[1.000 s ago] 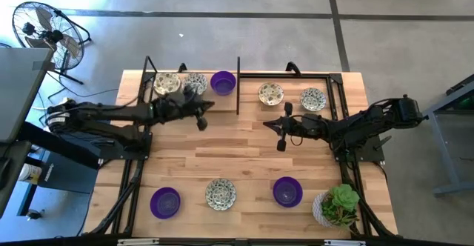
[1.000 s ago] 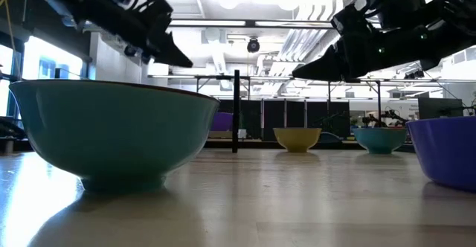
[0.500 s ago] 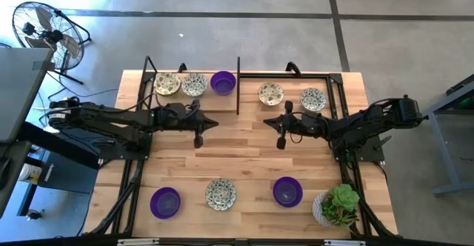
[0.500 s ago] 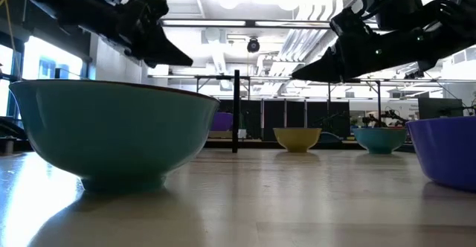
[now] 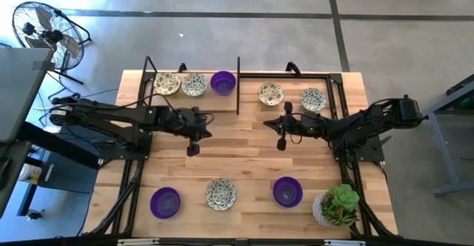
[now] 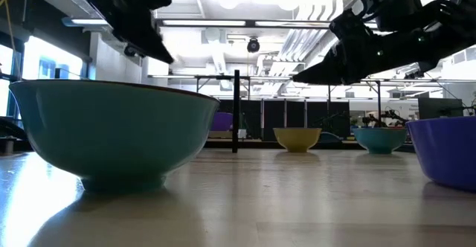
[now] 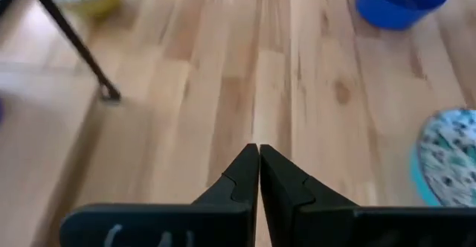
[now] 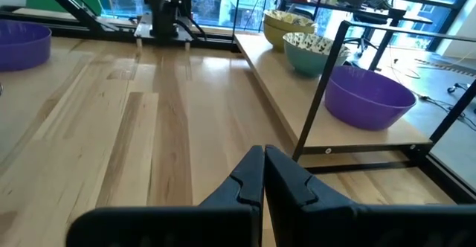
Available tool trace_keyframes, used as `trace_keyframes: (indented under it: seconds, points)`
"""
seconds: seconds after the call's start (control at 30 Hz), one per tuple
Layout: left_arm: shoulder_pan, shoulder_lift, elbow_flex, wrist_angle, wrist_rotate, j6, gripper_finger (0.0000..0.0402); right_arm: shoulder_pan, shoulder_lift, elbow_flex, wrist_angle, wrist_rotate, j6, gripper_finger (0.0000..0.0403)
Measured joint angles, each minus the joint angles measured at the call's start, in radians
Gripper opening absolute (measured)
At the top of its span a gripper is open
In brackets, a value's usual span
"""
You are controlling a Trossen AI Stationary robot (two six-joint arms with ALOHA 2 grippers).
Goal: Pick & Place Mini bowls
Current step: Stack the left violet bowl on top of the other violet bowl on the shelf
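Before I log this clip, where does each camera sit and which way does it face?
High: above the table, facing straight down; both arms, left end effector, right end effector.
Low: at tabletop height, facing across; arms overhead.
Left wrist: on the left arm, facing down at the wood; shut fingers.
Right wrist: on the right arm, facing level across the table.
Shared: the purple bowl by the divider.

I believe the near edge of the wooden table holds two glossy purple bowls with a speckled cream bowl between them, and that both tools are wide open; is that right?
Not quite. The two glossy purple bowls and the speckled cream bowl between them are right, but the left tool and right tool are shut, empty, as each wrist view shows.
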Motion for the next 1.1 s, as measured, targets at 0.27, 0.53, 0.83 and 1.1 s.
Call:
trace_keyframes:
  seconds: [0.27,0.53,0.83,1.1]
  points:
    - [-0.161,0.056,0.128,-0.333,-0.076,-0.223,0.0014,0.000,0.000,0.000,-0.003,0.000,0.000,0.0000]
    - [-0.368,0.200,0.199,-0.510,0.064,-0.564,0.0090,0.000,0.000,0.000,-0.007,0.000,0.000,0.0000]
    - [-0.632,0.390,0.288,-0.549,0.205,-0.768,0.0150,0.000,0.000,0.000,-0.015,0.000,0.000,0.0000]
    - [-0.767,0.508,0.381,-0.522,0.228,-1.069,0.0152,0.000,0.000,0.000,-0.018,-0.002,0.000,0.0000]
